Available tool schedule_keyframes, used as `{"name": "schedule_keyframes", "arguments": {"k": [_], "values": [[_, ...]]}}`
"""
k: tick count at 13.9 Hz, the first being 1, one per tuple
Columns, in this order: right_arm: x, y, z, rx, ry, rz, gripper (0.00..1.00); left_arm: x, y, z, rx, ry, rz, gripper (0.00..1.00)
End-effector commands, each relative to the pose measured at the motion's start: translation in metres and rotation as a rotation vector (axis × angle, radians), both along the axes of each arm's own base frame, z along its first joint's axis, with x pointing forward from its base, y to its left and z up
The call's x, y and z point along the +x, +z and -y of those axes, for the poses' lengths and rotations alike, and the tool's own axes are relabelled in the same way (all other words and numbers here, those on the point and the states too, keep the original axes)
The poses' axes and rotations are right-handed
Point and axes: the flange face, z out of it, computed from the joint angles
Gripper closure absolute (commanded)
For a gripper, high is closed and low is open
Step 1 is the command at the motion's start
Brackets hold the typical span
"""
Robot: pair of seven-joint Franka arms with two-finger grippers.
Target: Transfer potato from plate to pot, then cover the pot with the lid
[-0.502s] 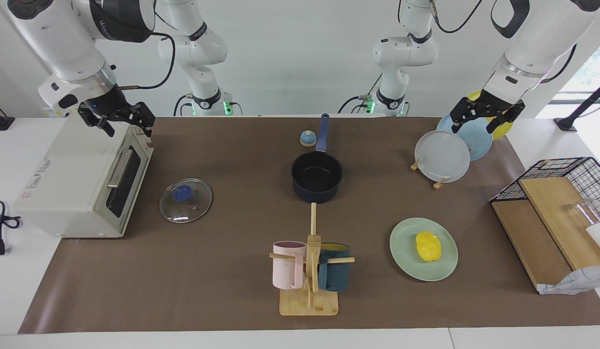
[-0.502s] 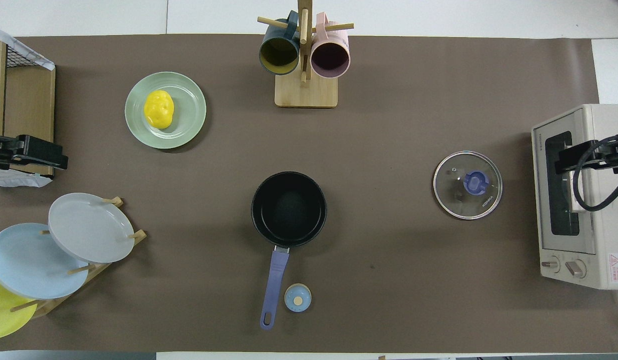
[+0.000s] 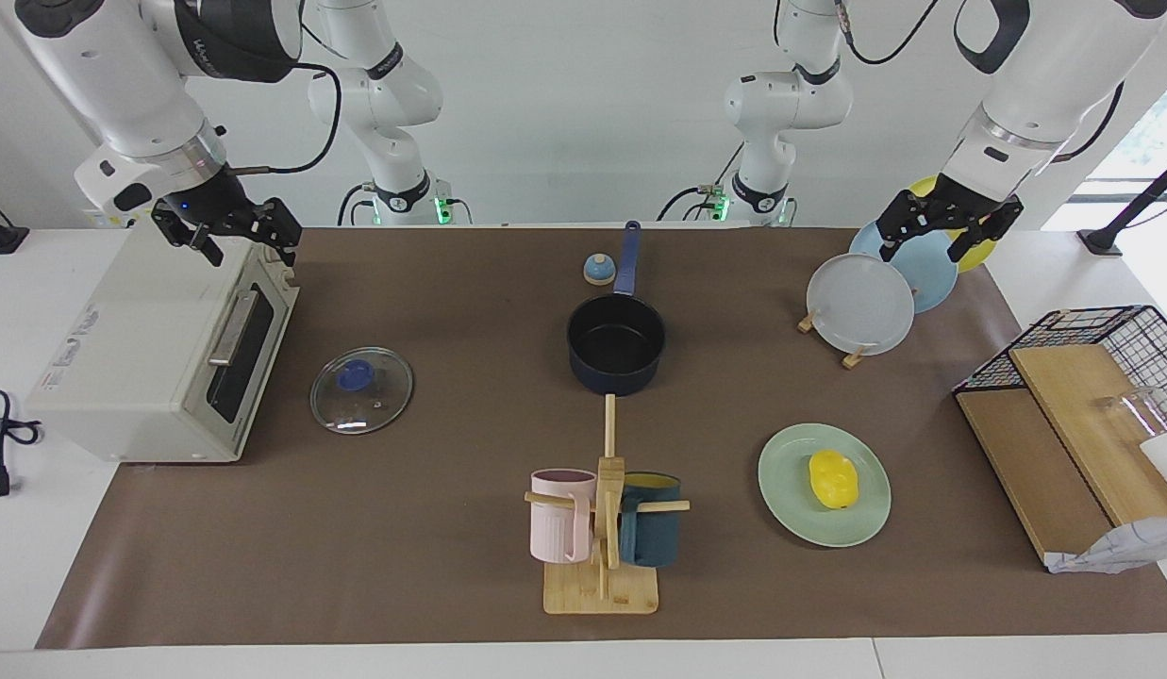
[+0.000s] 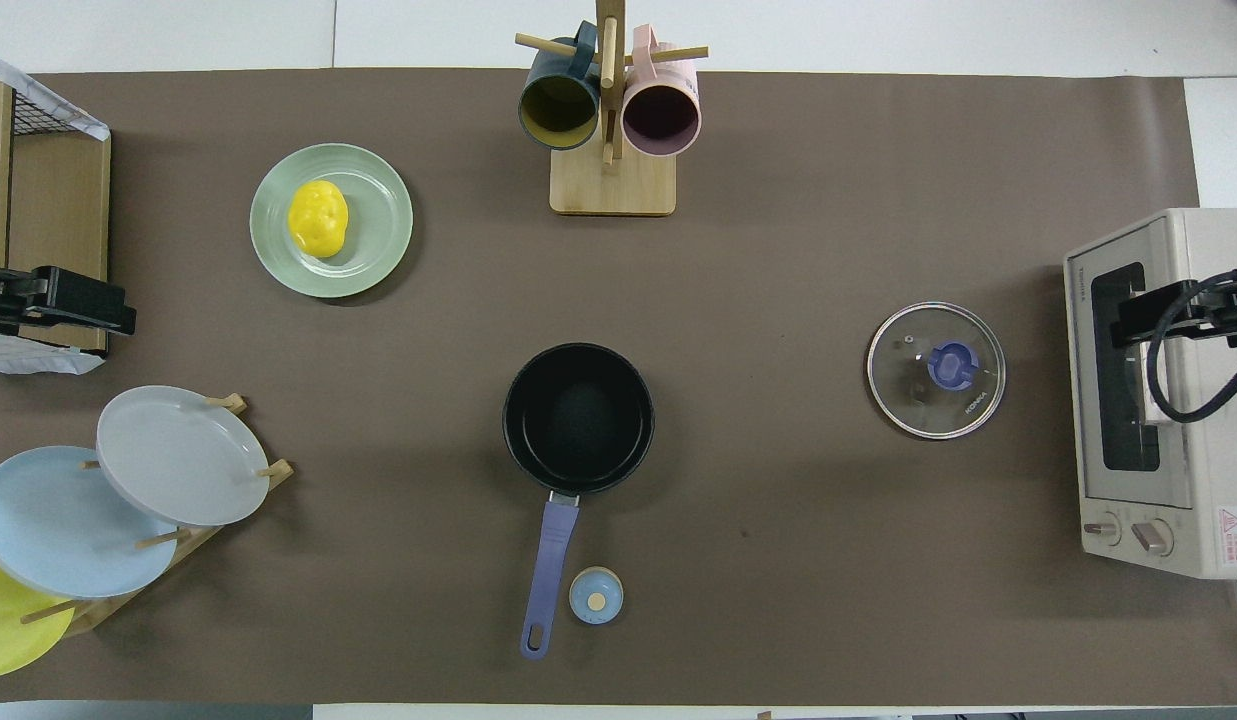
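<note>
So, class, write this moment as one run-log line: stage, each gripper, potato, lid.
stage: not started | left gripper: open, near plate rack | right gripper: open, over toaster oven | potato: on plate | lid: on table, pot uncovered

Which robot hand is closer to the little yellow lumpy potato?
The left. The left gripper hangs open near the upright plates in the rack, at the yellow potato's end of the table. The right gripper hangs open over the white toaster oven, at the table's other end.

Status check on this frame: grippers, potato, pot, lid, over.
Left gripper open near plate rack; right gripper open above toaster oven. Yellow potato on green plate. Navy pot empty, glass lid aside. Nothing blocking.
</note>
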Motion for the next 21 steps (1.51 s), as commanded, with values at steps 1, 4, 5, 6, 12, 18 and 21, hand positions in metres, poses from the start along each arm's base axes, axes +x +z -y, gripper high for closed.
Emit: {"name": "schedule_keyframes", "arguments": {"k": [1, 4, 5, 6, 12, 18, 21], "values": [[-0.004, 0.001, 0.001, 0.017, -0.022, -0.006, 0.0, 0.005, -0.001, 0.005, -0.015, 0.007, 0.05, 0.0], [-0.004, 0.001, 0.001, 0.017, -0.022, -0.006, 0.0, 0.004, -0.002, 0.005, -0.014, 0.007, 0.037, 0.0], [-0.004, 0.001, 0.001, 0.015, -0.022, -0.006, 0.0, 0.003, -0.003, 0.005, -0.013, 0.005, 0.033, 0.0], [-0.004, 0.001, 0.001, 0.017, -0.022, -0.006, 0.0, 0.003, -0.002, 0.004, -0.014, 0.007, 0.036, 0.0], [-0.004, 0.001, 0.001, 0.015, -0.022, -0.006, 0.0, 0.072, -0.052, 0.007, -0.048, 0.02, -0.039, 0.0], [-0.004, 0.001, 0.001, 0.017, -0.022, -0.006, 0.0, 0.172, -0.182, 0.019, -0.081, 0.034, 0.02, 0.0], [-0.004, 0.001, 0.001, 0.017, -0.022, -0.006, 0.0, 0.193, -0.231, 0.027, -0.083, 0.018, 0.044, 0.0]]}}
